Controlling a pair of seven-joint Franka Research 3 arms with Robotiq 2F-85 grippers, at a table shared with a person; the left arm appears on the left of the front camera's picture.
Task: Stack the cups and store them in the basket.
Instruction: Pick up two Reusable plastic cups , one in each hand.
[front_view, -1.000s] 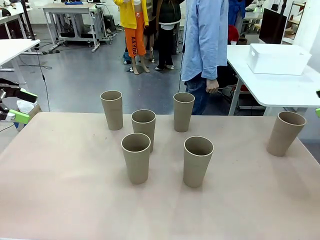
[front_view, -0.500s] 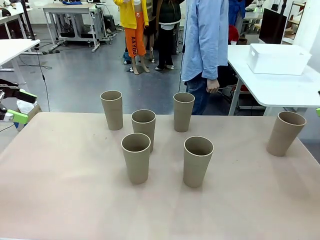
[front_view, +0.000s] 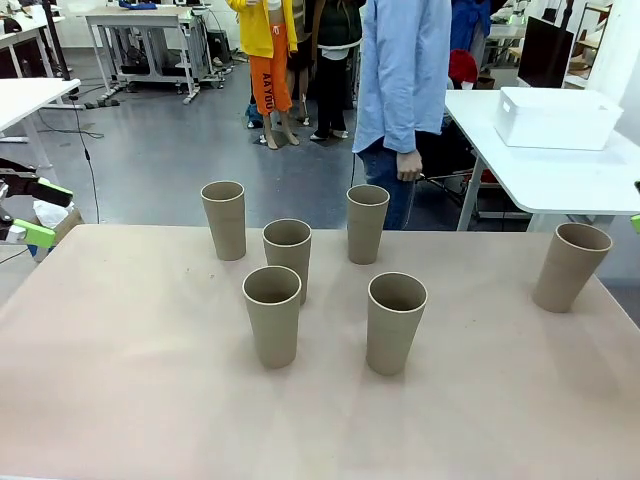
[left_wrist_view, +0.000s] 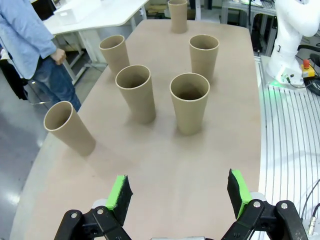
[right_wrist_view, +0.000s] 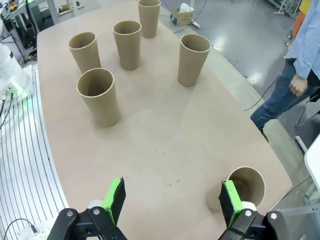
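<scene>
**Nothing stacked yet**

The left hand (left_wrist_view: 178, 189) is wide open, empty; the nearest cup (left_wrist_view: 189, 102) stands upright straight ahead of it; the right hand (right_wrist_view: 172, 197), open and empty too, has a lone cup (right_wrist_view: 245, 186) just beside it; the basket (front_view: 557, 118) lies well beyond.

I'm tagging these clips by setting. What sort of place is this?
Likely a robotics lab: a white robot arm beside the table, white workbenches around, cables across the grey floor.
</scene>
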